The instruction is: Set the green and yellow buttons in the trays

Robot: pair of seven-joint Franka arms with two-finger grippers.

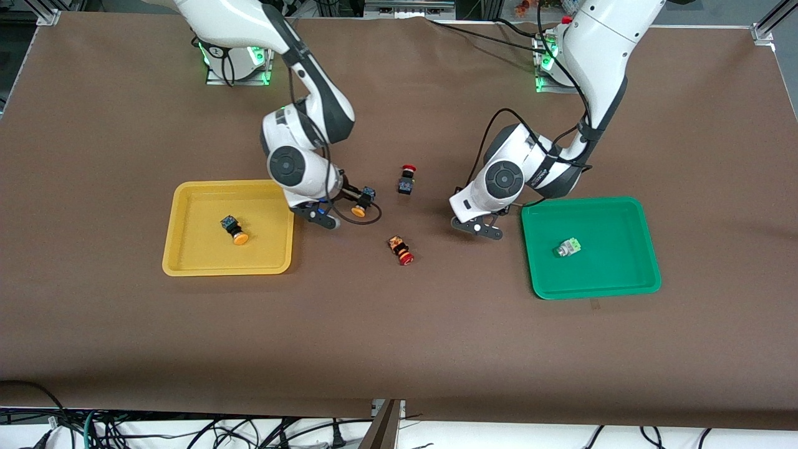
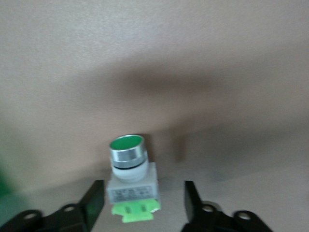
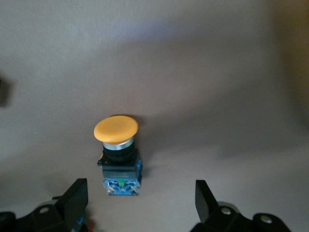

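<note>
— What is seen done on the brown surface (image 1: 93, 312)?

— One yellow button (image 1: 234, 229) is seen in the yellow tray (image 1: 187, 265), one green button (image 1: 567, 248) in the green tray (image 1: 648, 284).

— And left?

— Half, it is judged. The second yellow button (image 3: 118, 152) is framed on the surface by the open right hand (image 3: 140, 198); the second green button (image 2: 130, 176) by the open left hand (image 2: 144, 202), beside the green tray. Neither is gripped.

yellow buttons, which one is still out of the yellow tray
The yellow button lying on the table beside the yellow tray, at the right pincer. The other yellow button lies inside that tray.
</note>
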